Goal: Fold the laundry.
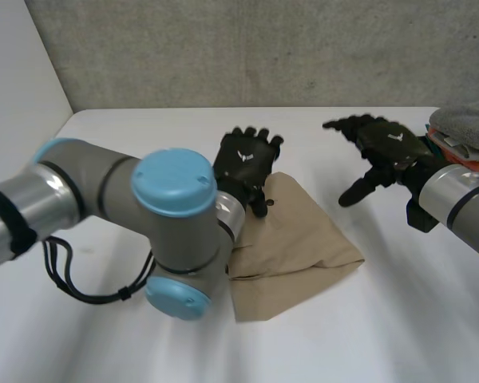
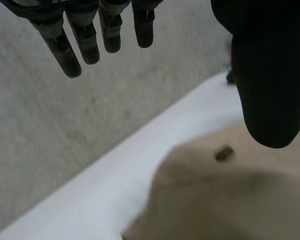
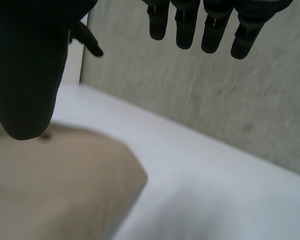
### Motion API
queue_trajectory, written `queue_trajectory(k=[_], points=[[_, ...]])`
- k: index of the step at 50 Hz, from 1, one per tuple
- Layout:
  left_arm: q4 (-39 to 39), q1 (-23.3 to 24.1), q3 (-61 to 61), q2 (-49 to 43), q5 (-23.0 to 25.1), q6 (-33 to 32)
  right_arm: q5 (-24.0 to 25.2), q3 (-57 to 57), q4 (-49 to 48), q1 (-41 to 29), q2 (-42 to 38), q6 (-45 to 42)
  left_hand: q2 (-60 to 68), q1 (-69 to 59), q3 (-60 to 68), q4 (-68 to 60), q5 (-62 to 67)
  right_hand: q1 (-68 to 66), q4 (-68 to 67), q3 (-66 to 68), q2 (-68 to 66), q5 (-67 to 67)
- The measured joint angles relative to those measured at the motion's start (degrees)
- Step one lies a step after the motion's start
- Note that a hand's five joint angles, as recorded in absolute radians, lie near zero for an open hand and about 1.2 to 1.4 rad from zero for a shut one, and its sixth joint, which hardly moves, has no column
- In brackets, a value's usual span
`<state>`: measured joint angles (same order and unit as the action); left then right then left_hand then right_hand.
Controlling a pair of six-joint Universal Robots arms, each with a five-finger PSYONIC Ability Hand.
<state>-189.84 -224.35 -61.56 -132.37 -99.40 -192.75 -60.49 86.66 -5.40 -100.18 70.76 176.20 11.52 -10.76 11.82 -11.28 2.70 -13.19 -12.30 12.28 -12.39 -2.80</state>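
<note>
Tan cloth [image 1: 291, 247] on bench [image 1: 144, 136]: left hand [image 1: 246, 159] at 11 o'clock, right hand [image 1: 387, 148] at 2, both released, likely poised to fold.

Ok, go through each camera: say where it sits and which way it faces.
Head view: between and behind the arms, looking down at the white table, tan cloth, left hand and right hand.
Left wrist view: on the left wrist, looking along the open left hand toward the tan cloth and grey wall.
Right wrist view: on the right wrist, along the open right hand, toward the same.
All three share the tan cloth.
</note>
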Motion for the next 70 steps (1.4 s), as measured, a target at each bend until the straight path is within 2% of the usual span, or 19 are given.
queue_trajectory(k=[4,9,17,24,31,38,43,46,52,56,61,70], points=[[2.43,1.75,0.53,-1.54,-5.18,0.21,0.74,-6.3,6.83,-0.33,-6.14,-7.97,0.0,0.0,0.0,0.0,0.0,0.0,0.0,0.0,0.0,0.0],[4.29,3.32,-1.23,-1.79,-9.34,0.27,2.33,-13.02,12.33,-1.62,-13.96,-17.58,0.0,0.0,0.0,0.0,0.0,0.0,0.0,0.0,0.0,0.0],[9.52,3.97,-3.19,-2.42,-10.06,0.0,4.56,-17.29,15.22,-3.34,-21.62,-25.62,0.0,0.0,0.0,0.0,0.0,0.0,0.0,0.0,0.0,0.0],[14.99,2.29,-3.61,-3.54,-9.64,-0.16,3.88,-19.66,15.06,-3.52,-25.73,-28.98,0.0,0.0,0.0,0.0,0.0,1.05,0.0,0.0,0.0,0.0],[16.83,0.28,-4.49,-2.56,-8.75,0.2,1.9,-20.54,14.92,-3.55,-24.87,-31.81,0.0,0.03,0.0,0.0,0.0,1.67,0.0,0.0,0.0,0.0],[14.83,-0.13,-4.65,3.7,-6.35,0.93,0.99,-16.73,13.4,-3.9,-17.79,-32.31,0.0,0.27,0.0,0.0,-0.1,1.67,0.0,0.0,0.0,0.05],[10.94,-0.99,-5.44,12.87,0.17,2.69,0.64,-6.88,6.8,-3.92,-11.13,-31.99,0.0,0.27,0.0,0.0,-0.1,1.67,0.0,0.0,0.0,0.05],[9.98,-2.18,-6.15,17.0,6.55,3.46,1.12,2.27,0.51,-3.91,-6.88,-32.14,0.0,0.27,0.0,0.0,-0.1,1.67,0.0,0.0,0.0,0.05],[12.36,-4.55,-7.48,21.34,22.92,4.09,5.23,19.74,-12.82,-4.01,-2.34,-33.63,0.0,0.27,0.0,0.0,-0.11,1.67,0.0,0.0,0.0,0.05],[14.98,-5.36,-7.75,21.62,29.35,4.09,8.56,26.08,-18.89,-4.05,-2.09,-35.27,0.0,0.27,0.0,0.0,-0.1,1.67,0.0,0.0,0.0,0.05],[16.34,-5.67,-7.86,20.97,30.75,4.01,10.32,27.95,-22.74,-4.39,-3.62,-37.18,0.0,0.27,0.0,0.0,-0.1,1.67,0.0,0.0,0.0,0.05],[15.71,-5.6,-7.9,20.02,27.17,4.1,8.25,23.79,-27.75,-5.86,-8.93,-38.07,0.0,0.27,0.0,0.0,-0.1,1.67,0.0,0.0,0.0,0.05]])
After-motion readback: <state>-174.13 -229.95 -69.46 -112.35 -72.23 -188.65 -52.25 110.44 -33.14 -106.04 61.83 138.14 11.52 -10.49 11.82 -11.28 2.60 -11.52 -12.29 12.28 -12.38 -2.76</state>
